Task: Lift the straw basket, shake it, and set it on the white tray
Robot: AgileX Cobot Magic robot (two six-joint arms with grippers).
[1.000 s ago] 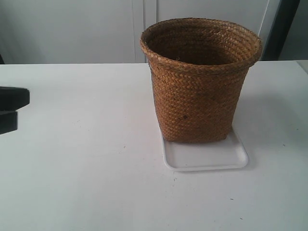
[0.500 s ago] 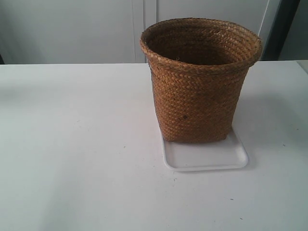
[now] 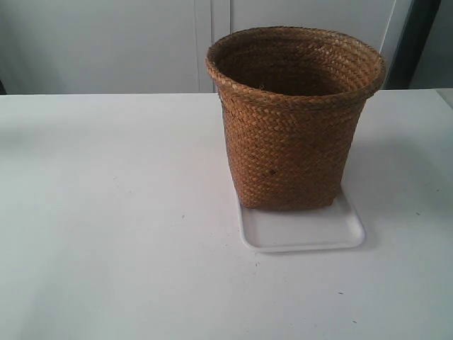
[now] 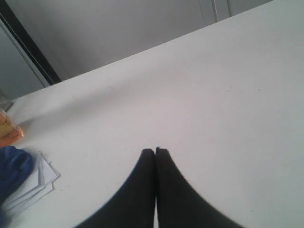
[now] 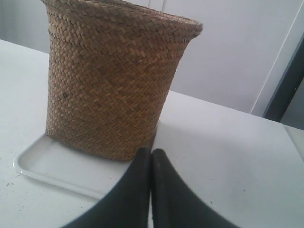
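The brown woven straw basket [image 3: 294,117] stands upright on the white tray [image 3: 304,232], covering the tray's far part. Neither arm shows in the exterior view. In the right wrist view my right gripper [image 5: 151,152] is shut and empty, its tips apart from the straw basket [image 5: 111,76] and close to the white tray [image 5: 57,166]. In the left wrist view my left gripper [image 4: 155,151] is shut with nothing in it, over bare white table [image 4: 199,95]; basket and tray are out of that view.
The white table [image 3: 106,212] spreads wide around the tray. White cabinet doors [image 3: 106,42] stand behind it. In the left wrist view, a stack of papers [image 4: 33,183], a blue thing [image 4: 12,171] and an orange thing [image 4: 8,130] lie at the table's edge.
The black gripper at the exterior view's left edge one second ago has withdrawn out of that view. Basket and tray have not moved.
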